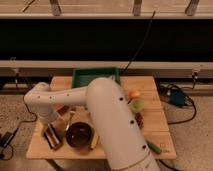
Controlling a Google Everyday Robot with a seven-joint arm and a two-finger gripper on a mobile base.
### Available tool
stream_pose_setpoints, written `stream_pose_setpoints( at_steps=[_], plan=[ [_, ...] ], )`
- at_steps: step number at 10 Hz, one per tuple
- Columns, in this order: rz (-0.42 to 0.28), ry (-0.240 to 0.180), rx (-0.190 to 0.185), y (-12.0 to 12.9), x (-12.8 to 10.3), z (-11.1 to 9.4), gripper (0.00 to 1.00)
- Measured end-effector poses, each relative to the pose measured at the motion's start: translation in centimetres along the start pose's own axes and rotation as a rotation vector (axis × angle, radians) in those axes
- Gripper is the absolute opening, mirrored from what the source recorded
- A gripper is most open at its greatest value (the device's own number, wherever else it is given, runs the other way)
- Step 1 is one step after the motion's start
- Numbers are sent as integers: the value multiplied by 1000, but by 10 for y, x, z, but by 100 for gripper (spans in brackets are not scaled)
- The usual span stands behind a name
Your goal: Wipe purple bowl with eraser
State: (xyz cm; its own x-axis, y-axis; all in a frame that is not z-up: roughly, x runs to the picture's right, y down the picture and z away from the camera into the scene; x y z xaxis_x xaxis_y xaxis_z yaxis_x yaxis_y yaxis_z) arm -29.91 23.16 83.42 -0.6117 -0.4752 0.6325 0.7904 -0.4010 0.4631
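wooden table (152, 97) bears purple bowl (80, 135) beside eraser (53, 138), tool (63, 122) seemingly above them.

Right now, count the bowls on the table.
2: purple bowl at the front; orange-red bowl mostly hidden behind the arm. Others may be hidden. Gripper sits near the eraser.

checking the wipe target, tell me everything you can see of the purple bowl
The purple bowl is round, dark maroon-purple, glossy inside; nothing shows in it. It stands upright near the front edge of the wooden table. The striped eraser lies to its left, a yellow banana at its right rim; whether either touches it is unclear. The gripper is close to the bowl's upper left in the view, near the eraser.
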Motion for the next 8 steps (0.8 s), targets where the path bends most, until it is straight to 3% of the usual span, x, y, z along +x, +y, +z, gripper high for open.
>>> stream_pose_setpoints(
  at_steps=[1,2,3,4,6,8],
  plan=[
    [1,-4,-2,1,-2,0,37],
    [6,-3,-1,3,-2,-2,16],
    [6,-2,1,3,-2,-4,6],
    [4,-3,1,3,-2,-5,1],
    [-1,2,4,0,-2,-6,0],
    [-4,32,18,-2,-3,-22,0]
  ],
)
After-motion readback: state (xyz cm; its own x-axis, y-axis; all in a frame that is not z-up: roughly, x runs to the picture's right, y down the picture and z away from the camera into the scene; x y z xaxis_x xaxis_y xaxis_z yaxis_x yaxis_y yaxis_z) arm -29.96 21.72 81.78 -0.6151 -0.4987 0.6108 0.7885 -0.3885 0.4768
